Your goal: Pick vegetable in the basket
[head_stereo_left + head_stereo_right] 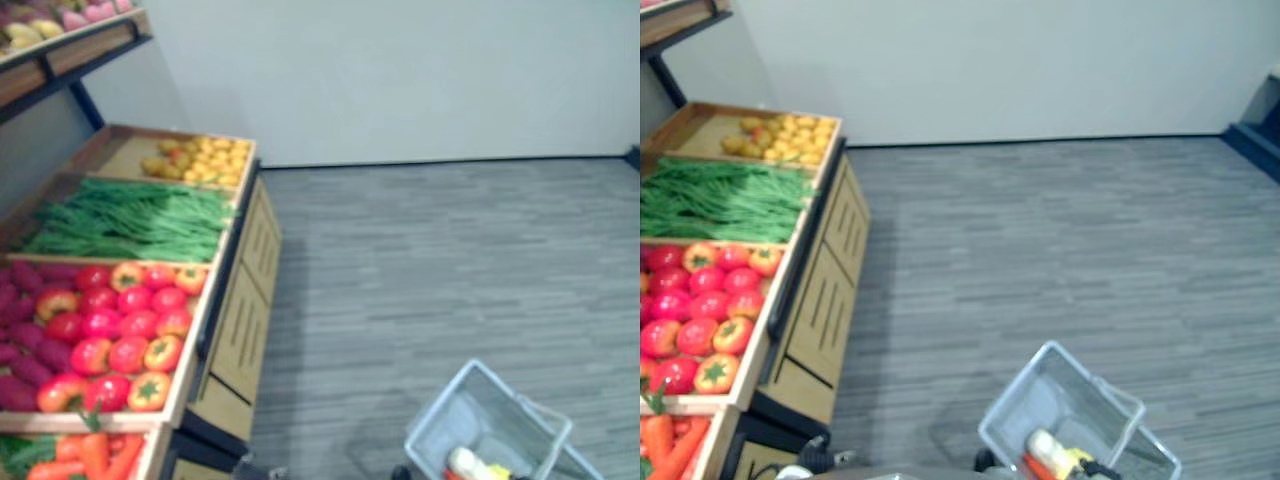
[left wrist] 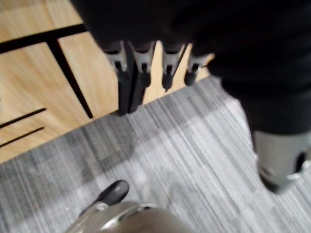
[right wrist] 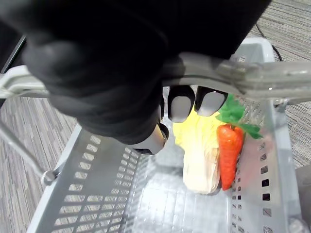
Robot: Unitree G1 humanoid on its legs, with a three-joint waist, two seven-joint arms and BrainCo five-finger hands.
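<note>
My right hand [image 3: 97,73] is closed around the grey handle [image 3: 243,80] of the basket [image 3: 92,194]. Its dark-tipped fingers [image 3: 181,103] curl under the bar, so the hand is holding the handle and nothing else. Below them, on the pale grid bottom of the basket, lie the vegetables: a carrot [image 3: 229,150] with green leaves at its top and, touching it, a pale yellow cabbage [image 3: 201,160]. Both rest against one perforated side wall. In the head views the basket is low and to my right, over the grey striped floor [image 1: 430,260], well apart from the counter [image 1: 240,330].

My left hand [image 2: 141,63] hangs with its fingers straight and relaxed, holding nothing. It is near the wooden side panel of the counter and above the floor.

The counter stands to my left and carries wooden crates in a row. Nearest are carrots [image 1: 95,455], then red and orange tomatoes [image 1: 120,330] with dark purple roots [image 1: 20,350] beside them. Beyond those is a heap of green beans [image 1: 130,220], and farthest a small pile of yellow produce [image 1: 200,160]. An upper shelf [image 1: 90,45] holds pink and yellow produce. Any lettering on the crates or the basket is too blurred for me to read.
</note>
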